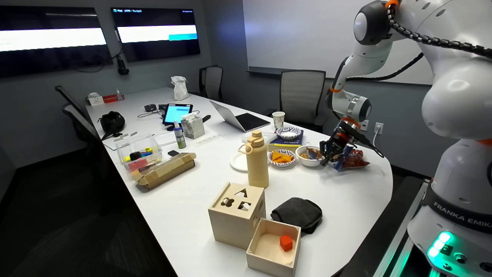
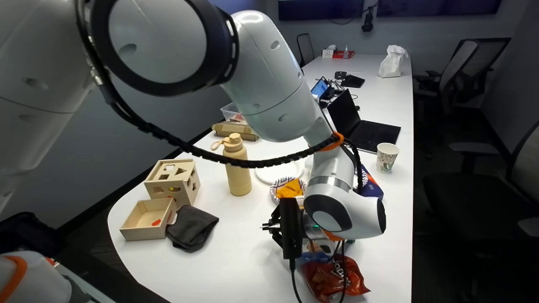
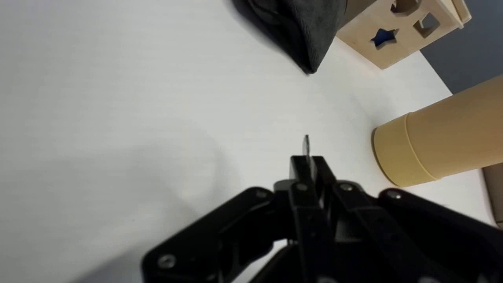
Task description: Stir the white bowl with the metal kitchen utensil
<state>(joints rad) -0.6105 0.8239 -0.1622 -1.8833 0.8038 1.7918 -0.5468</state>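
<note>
The white bowl is small, plain and round. In an exterior view it stands on the table, with brownish, chip-like contents; in the other angle the arm mostly hides it, and it is out of the wrist view. My gripper is right beside the bowl's rim, on the chip bag side. In an exterior view the gripper points sideways, low over the table. In the wrist view its fingers are almost together on a thin metal utensil. Only a short sliver of the utensil sticks out past the fingertips; the rest is hidden.
A patterned bowl of orange chips and a patterned bowl on a box stand close by. A red chip bag lies behind the gripper. A tan bottle, dark cloth and wooden shape box stand nearby.
</note>
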